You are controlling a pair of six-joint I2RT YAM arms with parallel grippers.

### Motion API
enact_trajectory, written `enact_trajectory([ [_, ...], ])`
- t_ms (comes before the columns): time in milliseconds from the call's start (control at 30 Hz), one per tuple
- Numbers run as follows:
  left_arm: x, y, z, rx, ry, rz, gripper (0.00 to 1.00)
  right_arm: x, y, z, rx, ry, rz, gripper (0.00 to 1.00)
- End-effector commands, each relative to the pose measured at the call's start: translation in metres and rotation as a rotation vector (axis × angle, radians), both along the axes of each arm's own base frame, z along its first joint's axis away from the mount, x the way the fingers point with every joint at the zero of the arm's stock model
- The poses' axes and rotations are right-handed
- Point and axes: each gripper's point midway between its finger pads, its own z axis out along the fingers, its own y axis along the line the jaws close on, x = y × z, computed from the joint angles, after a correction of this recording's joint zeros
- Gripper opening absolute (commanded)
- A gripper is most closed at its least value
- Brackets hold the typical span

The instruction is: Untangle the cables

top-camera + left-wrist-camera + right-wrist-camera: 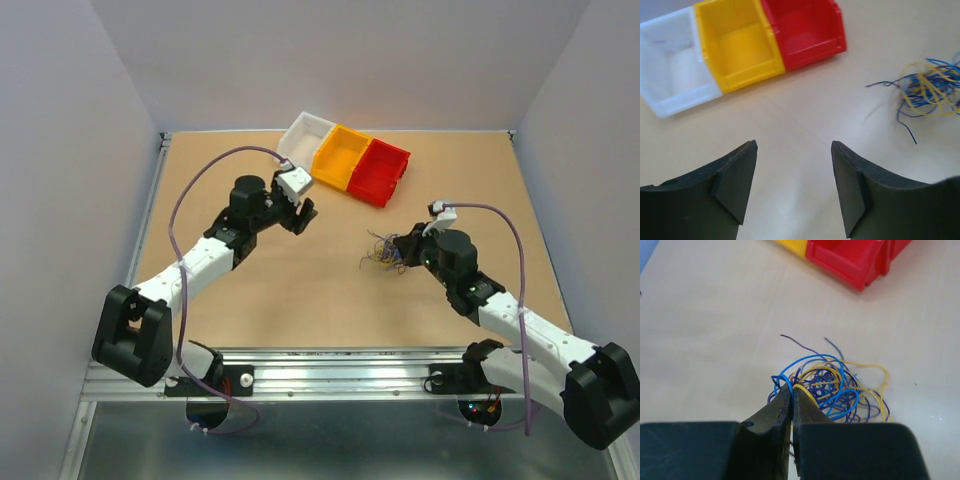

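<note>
The cables (383, 252) form a small tangle of thin blue, purple and yellow wires held above the tan table, right of centre. My right gripper (404, 249) is at the tangle's right side. In the right wrist view it (792, 390) is shut on the cables (840, 392), with a blue and a yellow strand pinched at its tips. My left gripper (301, 216) hangs open over bare table to the upper left, holding nothing. Its wrist view shows the fingers spread around the gripper's midpoint (794, 144) and the cables (930, 90) far to the right.
Three open bins stand in a row at the back: white (300, 130), yellow (340, 155) and red (385, 172). They also fill the top left of the left wrist view, with the red bin (805, 50) nearest the tangle. Grey walls surround the table.
</note>
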Motion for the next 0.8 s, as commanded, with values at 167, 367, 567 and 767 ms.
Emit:
enact_trajectory([
  [167, -0.057, -0.095, -0.005, -0.003, -0.035, -0.364, 0.78, 0.000, 0.038, 0.041, 0.124, -0.107, 0.180, 0.01],
  [367, -0.071, -0.112, -0.026, -0.002, -0.019, -0.488, 0.80, -0.006, 0.062, 0.069, 0.188, -0.158, 0.313, 0.01],
  [567, -0.092, -0.122, -0.027, 0.006, -0.035, -0.569, 0.80, -0.007, 0.072, 0.081, 0.201, -0.174, 0.367, 0.00],
  [767, -0.091, -0.133, -0.037, 0.031, -0.021, -0.565, 0.80, -0.006, 0.082, 0.091, 0.225, -0.188, 0.416, 0.00],
])
